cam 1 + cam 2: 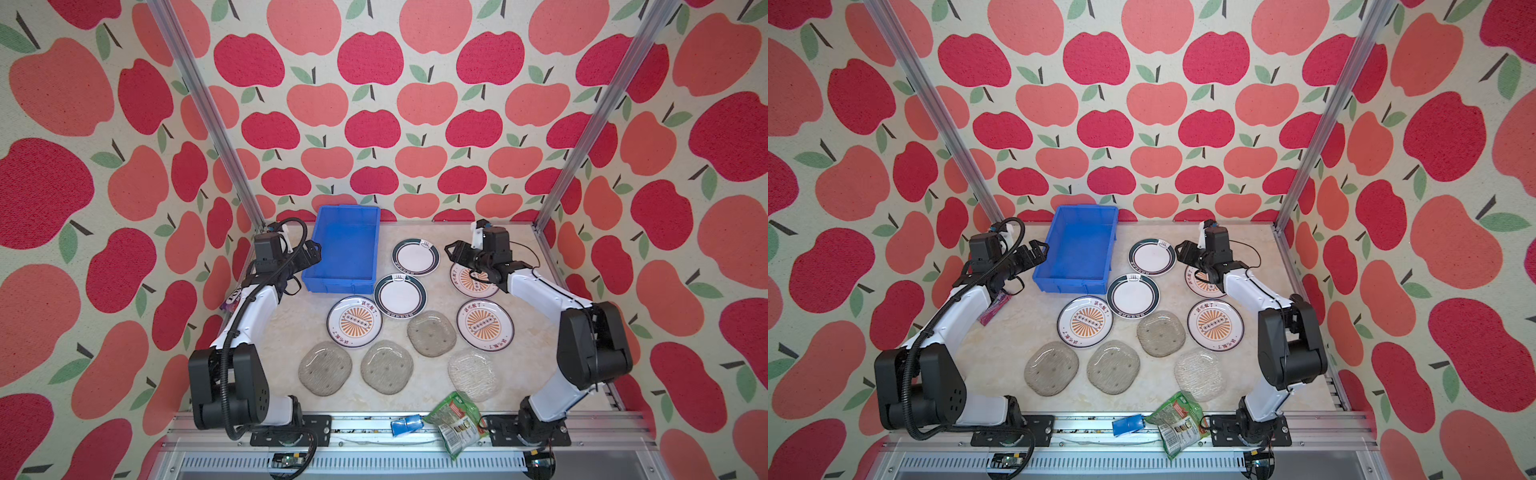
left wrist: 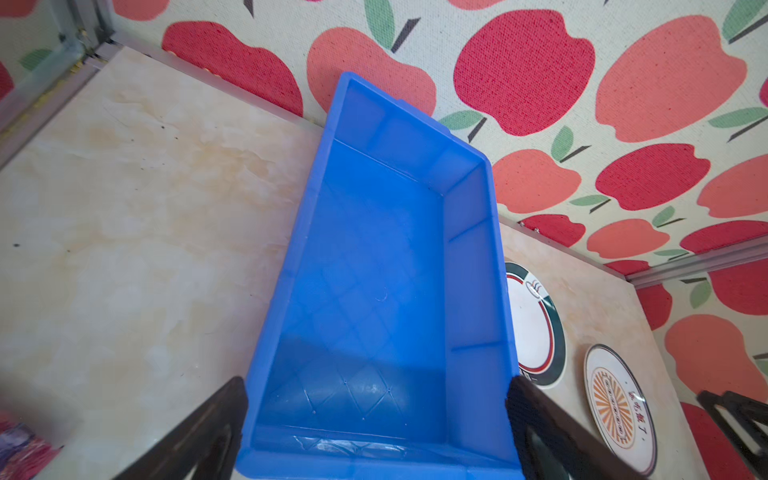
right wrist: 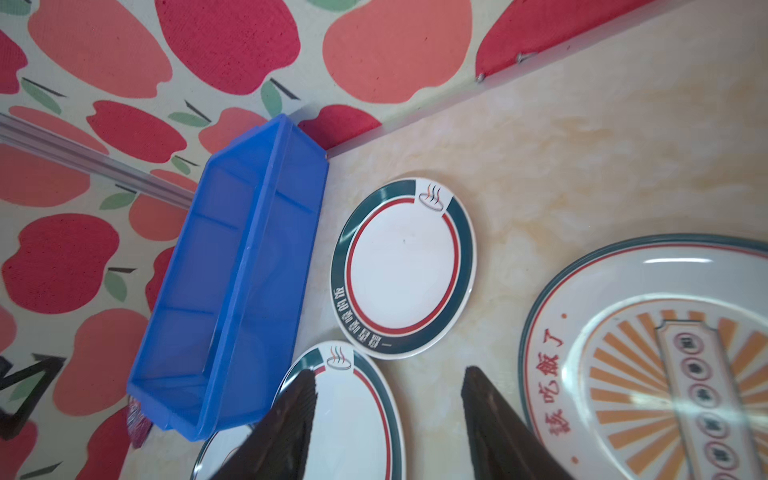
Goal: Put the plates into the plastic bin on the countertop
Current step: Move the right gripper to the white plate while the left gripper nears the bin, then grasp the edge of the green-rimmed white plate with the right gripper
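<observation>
The blue plastic bin (image 1: 345,249) stands empty at the back of the countertop (image 1: 515,245). Right of it lie two dark-rimmed plates (image 1: 415,257) (image 1: 400,296). Three sunburst plates (image 1: 354,321) (image 1: 485,325) (image 1: 462,277) and several glass plates (image 1: 325,368) lie nearer the front. My left gripper (image 2: 376,380) is open, with its fingers (image 2: 216,419) at the bin's left side. My right gripper (image 3: 390,372) hangs open and empty over the gap between a dark-rimmed plate (image 3: 357,415) and the far sunburst plate (image 3: 665,365).
A green snack bag (image 1: 455,419) and a small blue object (image 1: 405,426) lie on the front rail. A purple packet (image 1: 994,309) sits under my left arm. Apple-patterned walls and aluminium posts (image 1: 582,145) close in three sides.
</observation>
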